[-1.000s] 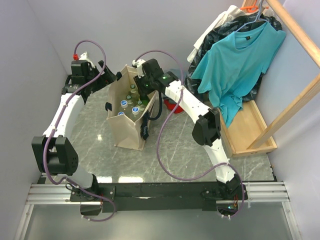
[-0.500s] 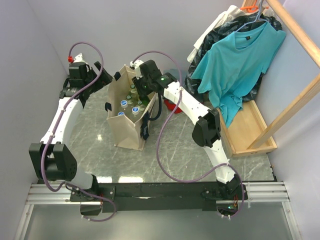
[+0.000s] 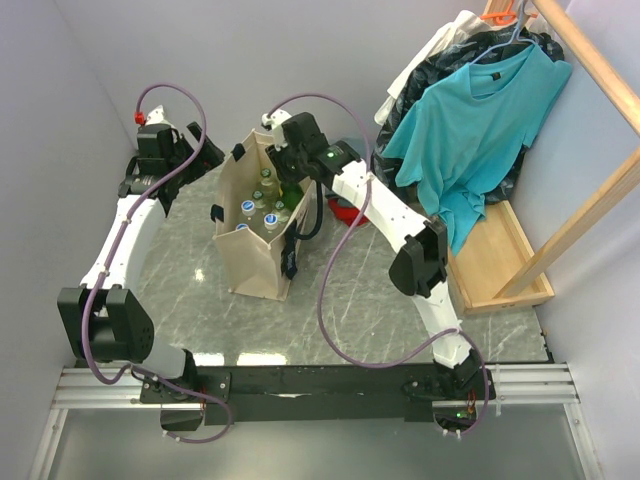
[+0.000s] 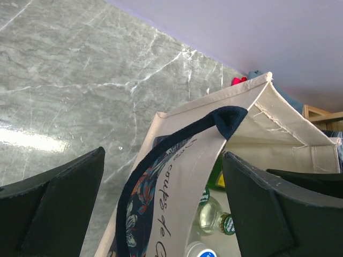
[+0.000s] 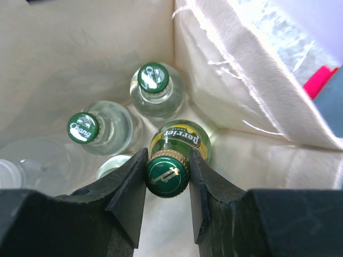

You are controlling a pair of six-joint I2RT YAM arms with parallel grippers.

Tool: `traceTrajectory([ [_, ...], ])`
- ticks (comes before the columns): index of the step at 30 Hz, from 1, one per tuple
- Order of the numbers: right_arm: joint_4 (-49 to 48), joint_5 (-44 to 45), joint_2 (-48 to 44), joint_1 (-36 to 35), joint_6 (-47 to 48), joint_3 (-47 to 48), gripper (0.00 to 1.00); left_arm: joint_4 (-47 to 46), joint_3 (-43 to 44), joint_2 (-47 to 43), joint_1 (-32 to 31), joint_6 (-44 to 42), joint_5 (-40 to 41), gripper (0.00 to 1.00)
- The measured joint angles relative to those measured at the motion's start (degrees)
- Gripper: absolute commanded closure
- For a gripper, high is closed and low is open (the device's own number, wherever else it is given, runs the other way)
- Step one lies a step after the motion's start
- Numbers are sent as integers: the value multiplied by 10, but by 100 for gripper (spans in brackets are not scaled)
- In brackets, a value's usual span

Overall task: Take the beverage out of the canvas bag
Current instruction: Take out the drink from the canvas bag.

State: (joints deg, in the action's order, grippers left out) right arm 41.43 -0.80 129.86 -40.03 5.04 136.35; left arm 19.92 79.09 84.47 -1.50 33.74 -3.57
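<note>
From above, the canvas bag [image 3: 255,250] stands upright on the grey marble table [image 3: 350,300], its mouth open and bottle tops showing inside; the right gripper [image 3: 288,168] reaches down into the far right corner of that mouth; the left gripper [image 3: 197,150] hangs just beside the bag's far left corner, outside it; a teal shirt [image 3: 480,110] hangs well apart to the right.

On the left wrist, the left gripper [image 4: 163,160] stands wide apart and grips nothing; the bag's dark strap handle [image 4: 228,119] and the top of its printed wall rise in the gap between the fingers [image 4: 59,203], touching neither that I can see.

On the right wrist, the right gripper [image 5: 167,160] is nearly closed, its two pads pinching the green cap of the Perrier bottle [image 5: 179,140] from either side; the bottle is being lifted, still inside the bag, in the corner by the frayed seam; two clear green-capped bottles [image 5: 154,80] stand just beyond it.
</note>
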Motion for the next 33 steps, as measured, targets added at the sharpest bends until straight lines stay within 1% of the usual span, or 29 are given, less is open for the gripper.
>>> traceTrajectory([
  [15,-2,4,-25,-3,0,0,100,0,0,0,0,0,0,4],
  [25,2,12,-85,-13,8,0,100,0,0,0,0,2,-1,4],
  [33,3,12,-113,-20,9,0,100,0,0,0,0,2,-1,4],
])
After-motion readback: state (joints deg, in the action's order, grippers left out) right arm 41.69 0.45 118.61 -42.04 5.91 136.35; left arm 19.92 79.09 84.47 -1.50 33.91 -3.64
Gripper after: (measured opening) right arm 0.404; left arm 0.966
